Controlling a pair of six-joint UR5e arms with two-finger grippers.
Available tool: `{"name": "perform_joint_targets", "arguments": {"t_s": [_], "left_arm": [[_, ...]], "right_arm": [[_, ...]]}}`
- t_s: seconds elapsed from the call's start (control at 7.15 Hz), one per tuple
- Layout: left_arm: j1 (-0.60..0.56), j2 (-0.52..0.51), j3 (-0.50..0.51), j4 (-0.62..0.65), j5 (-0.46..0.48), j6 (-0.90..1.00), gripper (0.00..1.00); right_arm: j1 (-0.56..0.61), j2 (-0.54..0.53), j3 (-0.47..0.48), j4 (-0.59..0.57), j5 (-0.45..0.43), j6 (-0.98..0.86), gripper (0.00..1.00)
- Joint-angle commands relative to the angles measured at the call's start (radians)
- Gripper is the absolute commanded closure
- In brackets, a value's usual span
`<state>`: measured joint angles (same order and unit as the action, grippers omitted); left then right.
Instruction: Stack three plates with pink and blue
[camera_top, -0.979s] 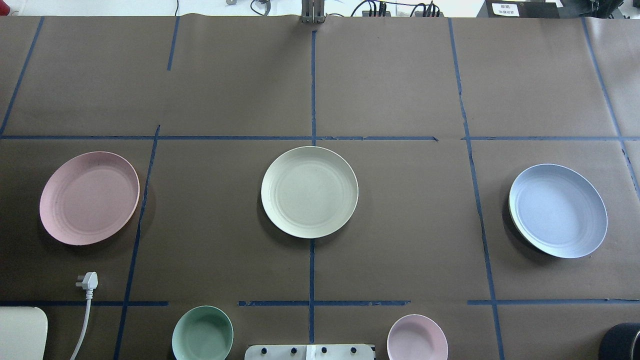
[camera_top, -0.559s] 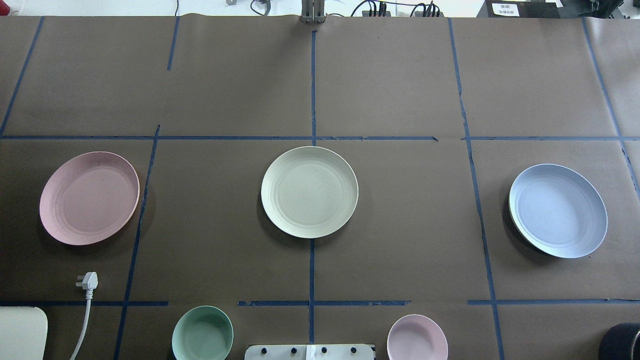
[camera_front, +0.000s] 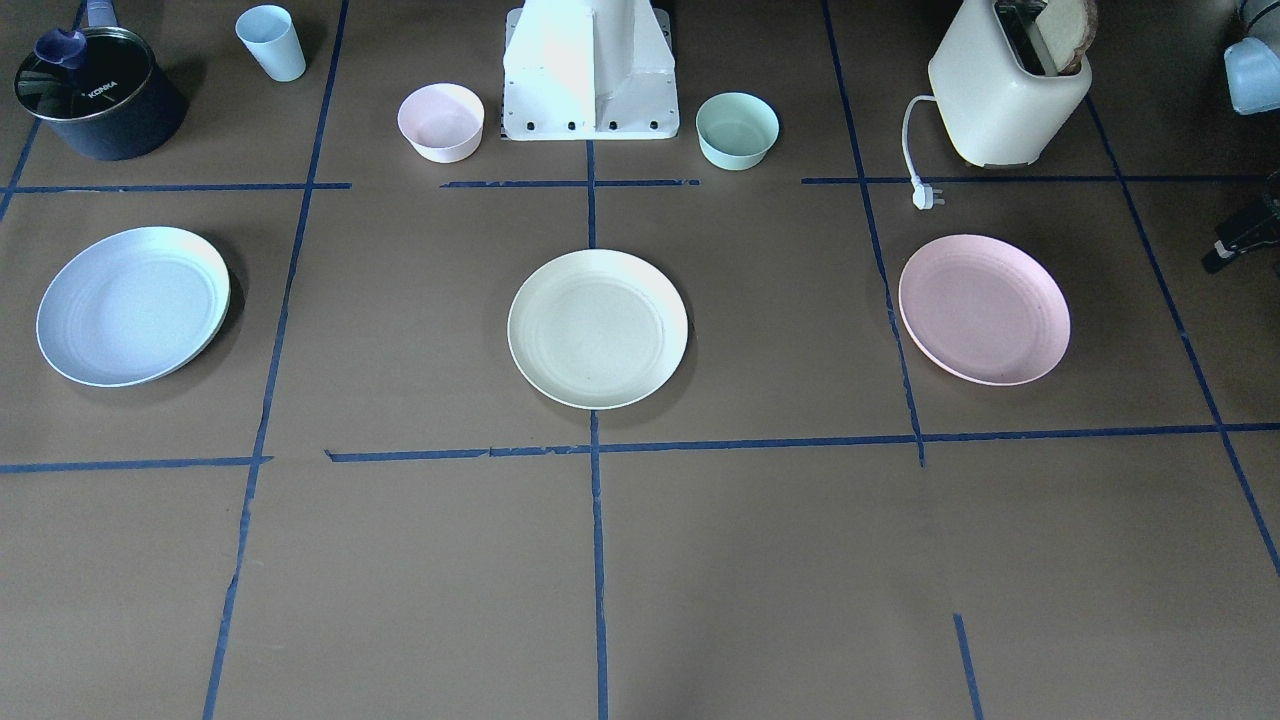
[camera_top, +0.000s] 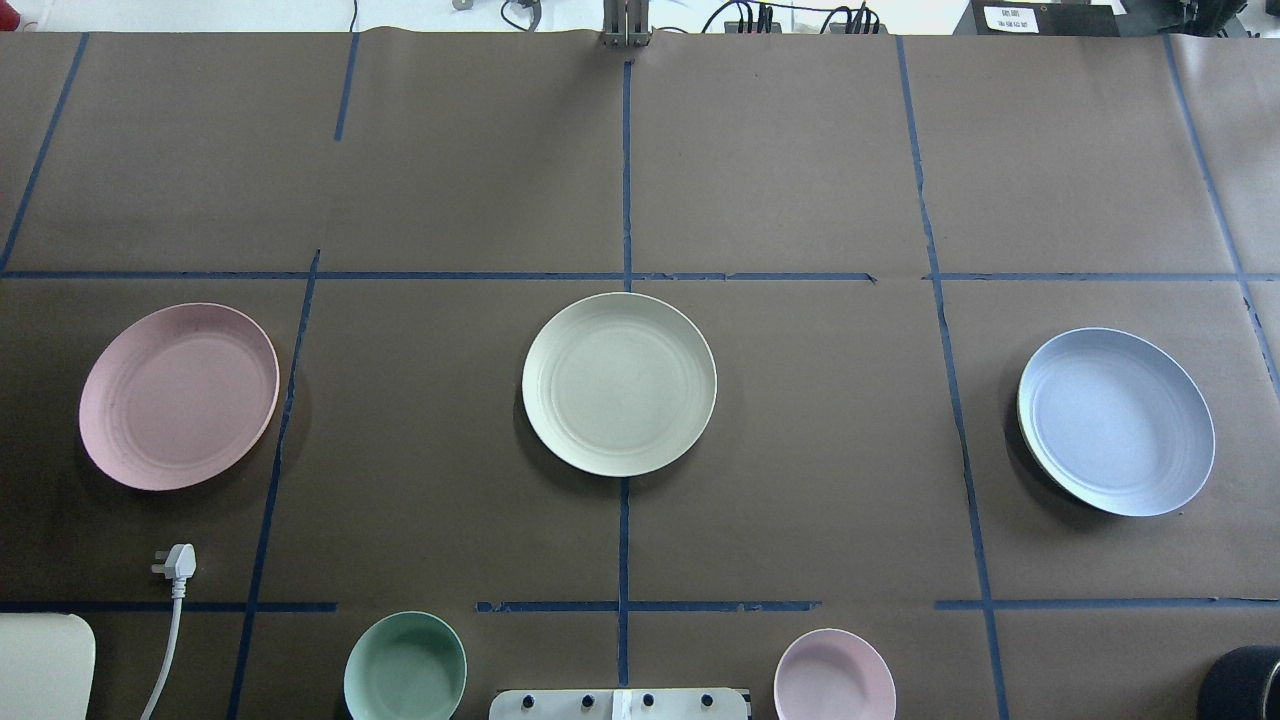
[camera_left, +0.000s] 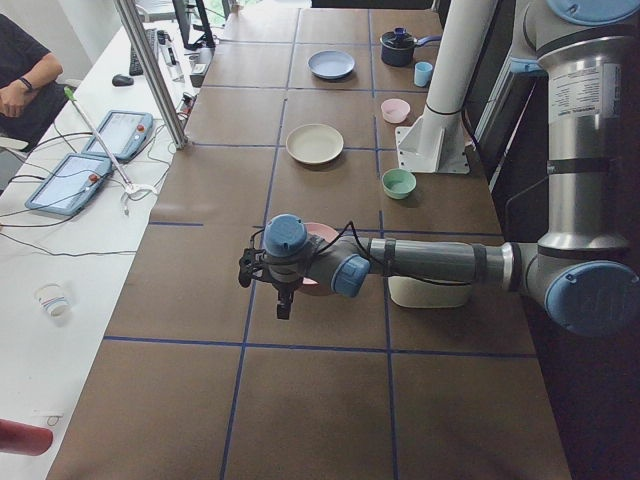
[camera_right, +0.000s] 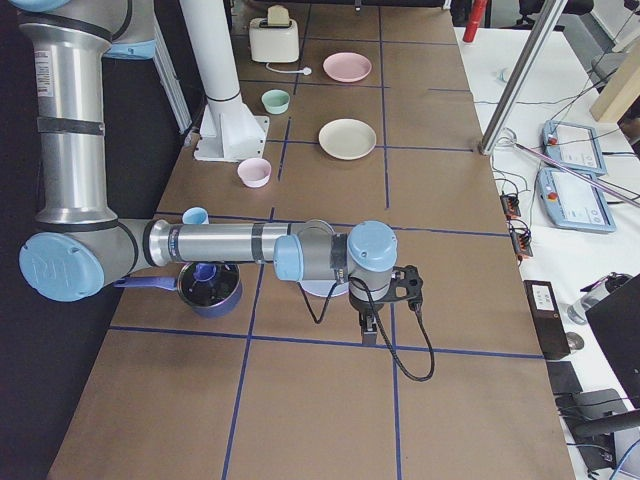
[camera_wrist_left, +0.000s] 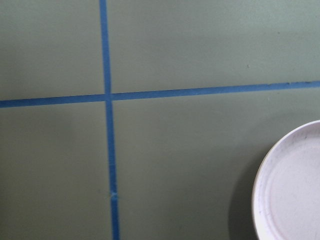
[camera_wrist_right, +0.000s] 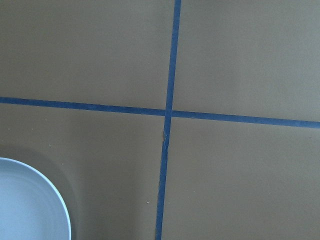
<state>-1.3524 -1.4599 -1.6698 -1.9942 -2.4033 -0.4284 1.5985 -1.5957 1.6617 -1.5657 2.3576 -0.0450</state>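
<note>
Three equal plates lie apart in a row on the brown table. The pale pink plate (camera_top: 179, 396) is on the left, the cream plate (camera_top: 619, 383) in the middle, the pale blue plate (camera_top: 1116, 421) on the right. My left gripper (camera_left: 283, 305) hangs above the table just beyond the pink plate, whose rim shows in the left wrist view (camera_wrist_left: 295, 190). My right gripper (camera_right: 368, 328) hangs just beyond the blue plate, whose rim shows in the right wrist view (camera_wrist_right: 25, 200). I cannot tell whether either gripper is open or shut.
A small mint-green bowl (camera_top: 405, 667) and a small pink bowl (camera_top: 835, 675) flank the robot base (camera_front: 590, 70). A cream toaster (camera_front: 1008, 85) with its white plug (camera_top: 175, 562), a dark pot (camera_front: 95, 95) and a blue cup (camera_front: 271, 42) stand along the robot's side.
</note>
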Motion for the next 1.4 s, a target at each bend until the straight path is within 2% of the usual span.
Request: {"name": "perform_joint_targets", "arguments": {"t_s": [0.0, 0.14, 0.42, 0.56, 0.84, 0.98, 1.26], "left_arm": [[0.106, 0.022, 0.024, -0.2, 0.051, -0.261, 0.0], [0.18, 0.024, 0.024, -0.275, 0.088, -0.389, 0.0], [0.313, 0.024, 0.025, -0.31, 0.221, -0.528, 0.0], [0.364, 0.024, 0.028, -0.319, 0.251, -0.576, 0.01], [0.418, 0.023, 0.112, -0.455, 0.279, -0.662, 0.03], [0.42, 0.021, 0.111, -0.468, 0.274, -0.676, 0.13], [0.42, 0.023, 0.107, -0.468, 0.27, -0.676, 0.47]], "right_arm": [[0.0, 0.0, 0.001, 0.0, 0.025, 0.001, 0.0], [0.0, 0.0, 0.003, 0.001, 0.026, 0.002, 0.0], [0.0, 0.0, 0.004, 0.001, 0.035, 0.002, 0.0], [0.0, 0.0, 0.004, 0.001, 0.041, 0.002, 0.0], [0.0, 0.002, 0.004, 0.0, 0.046, 0.002, 0.0], [0.0, 0.002, 0.004, 0.001, 0.049, 0.002, 0.0], [0.0, 0.003, 0.004, 0.001, 0.052, 0.002, 0.0]]}}
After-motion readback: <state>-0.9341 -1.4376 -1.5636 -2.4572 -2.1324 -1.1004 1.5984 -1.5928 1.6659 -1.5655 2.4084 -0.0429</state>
